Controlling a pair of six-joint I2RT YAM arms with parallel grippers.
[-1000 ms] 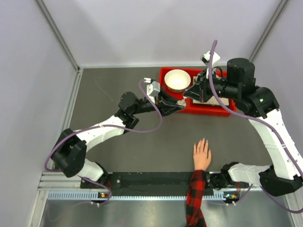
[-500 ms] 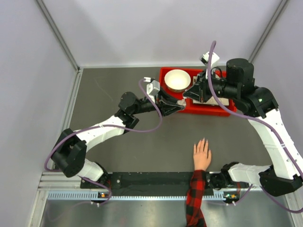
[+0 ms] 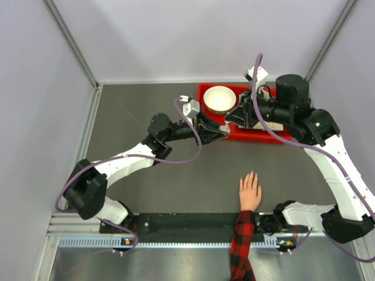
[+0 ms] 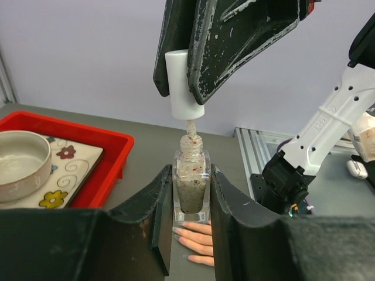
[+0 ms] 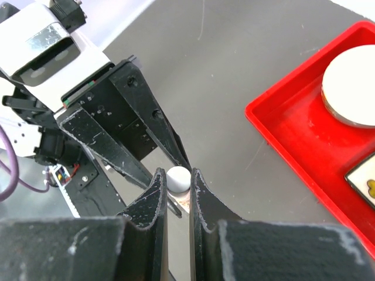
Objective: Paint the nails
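Movement in the overhead view is slight: the right gripper (image 3: 235,117) has shifted a little leftward, closing over the left gripper (image 3: 221,130) just beside the red tray (image 3: 258,138). The hand (image 3: 250,192) lies flat, well apart from both grippers on the side toward the arm bases, and its nails (image 3: 250,174) are too small here to assess. Left wrist view: the left gripper's fingers pinch the polish bottle (image 4: 191,184) upright between them. Directly above, the right gripper clamps the white cap (image 4: 181,82), raised off the neck with the brush stem (image 4: 190,127) not yet fully in. The nails show pale beyond the bottle. Right wrist view: the cap sits between that gripper's fingertips, with the left gripper below. Judgement: recapping is under way.
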